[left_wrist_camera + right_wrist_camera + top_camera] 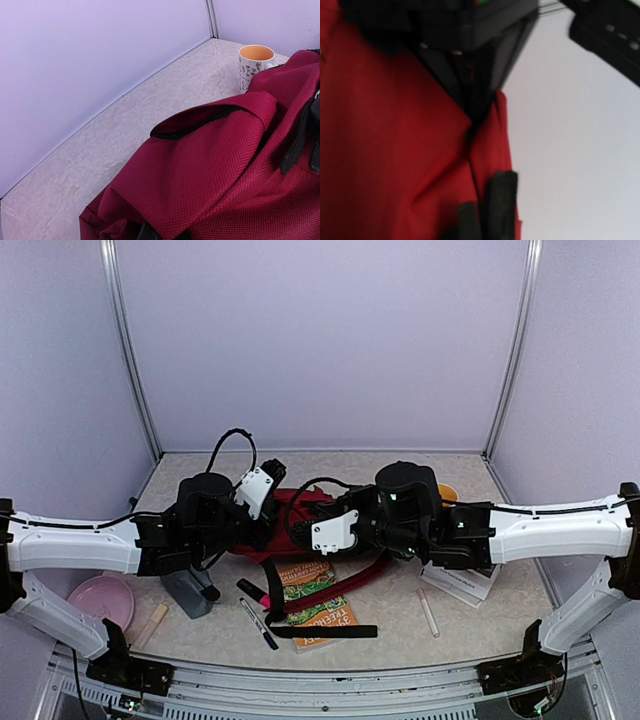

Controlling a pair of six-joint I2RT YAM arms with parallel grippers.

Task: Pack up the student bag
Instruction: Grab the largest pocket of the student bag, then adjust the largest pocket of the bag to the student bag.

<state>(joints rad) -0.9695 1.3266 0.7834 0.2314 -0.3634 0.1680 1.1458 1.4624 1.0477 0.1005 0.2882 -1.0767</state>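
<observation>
The table (400,625) held the dark red student bag (305,498) at its middle, beneath both arms. The left gripper (262,528) was closed against its fabric. The right gripper (471,102) was still closing. A mug (256,62) stood just beside the bag.

The 2 white-and-black arms, left arm (75,542) and right arm (560,525), reach inward toward the middle. The left gripper (268,522) is closed. The right gripper (470,100) is still closing.
</observation>
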